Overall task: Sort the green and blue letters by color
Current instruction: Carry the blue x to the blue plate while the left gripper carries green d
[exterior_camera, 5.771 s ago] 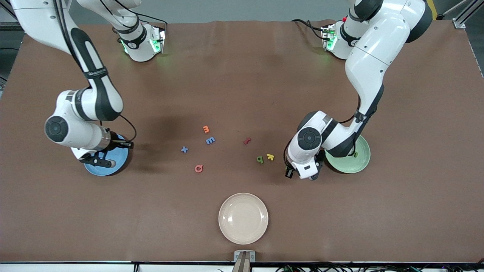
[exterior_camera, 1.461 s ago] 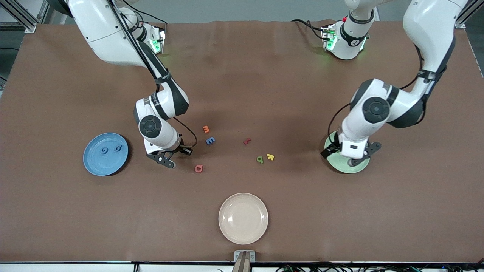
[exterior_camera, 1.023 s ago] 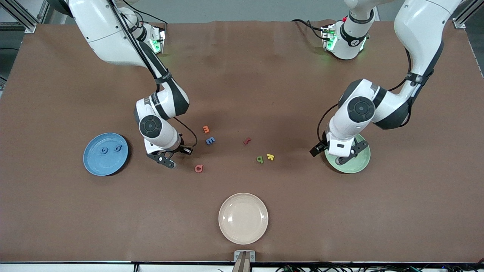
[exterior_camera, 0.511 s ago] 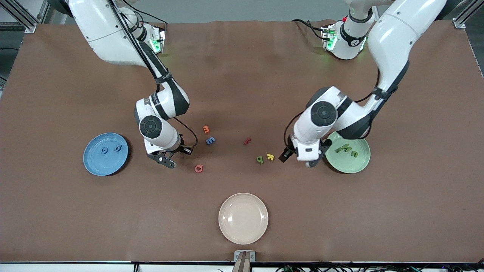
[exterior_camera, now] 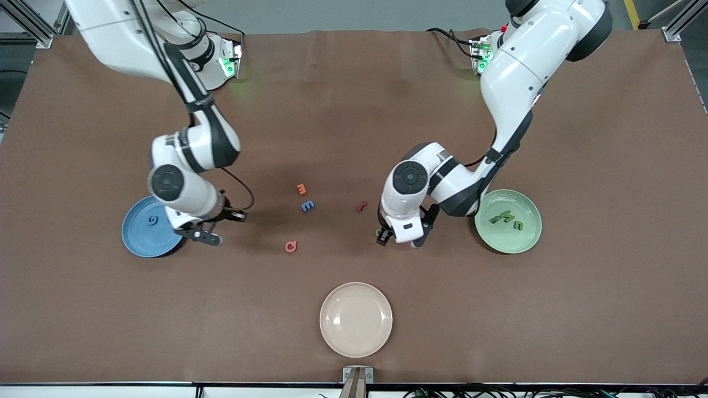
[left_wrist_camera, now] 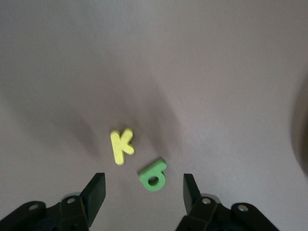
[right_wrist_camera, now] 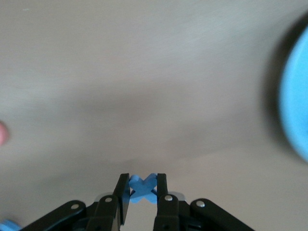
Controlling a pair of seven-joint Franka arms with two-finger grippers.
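Note:
My right gripper [right_wrist_camera: 143, 190] is shut on a blue x-shaped letter [right_wrist_camera: 142, 187] and hangs at the edge of the blue plate [exterior_camera: 138, 235], which shows one blue letter [exterior_camera: 152, 220]. Another blue letter [exterior_camera: 307, 205] lies mid-table. My left gripper [left_wrist_camera: 143, 192] is open, low over the table, with a green letter [left_wrist_camera: 153, 174] just ahead of the gap between its fingers. In the front view that green letter [exterior_camera: 379, 233] peeks out beside the left gripper [exterior_camera: 399, 242]. The green plate [exterior_camera: 525, 240] holds green letters [exterior_camera: 503, 217].
A yellow k [left_wrist_camera: 121, 146] lies close beside the green letter. An orange letter [exterior_camera: 301, 189], a red one [exterior_camera: 361, 207] and a pink one [exterior_camera: 290, 246] lie mid-table. A cream plate [exterior_camera: 355, 319] sits nearest the front camera.
My right arm carried the blue x from mid-table to the blue plate's edge. My left arm swung from the green plate to the green letter, its jaws opening wider.

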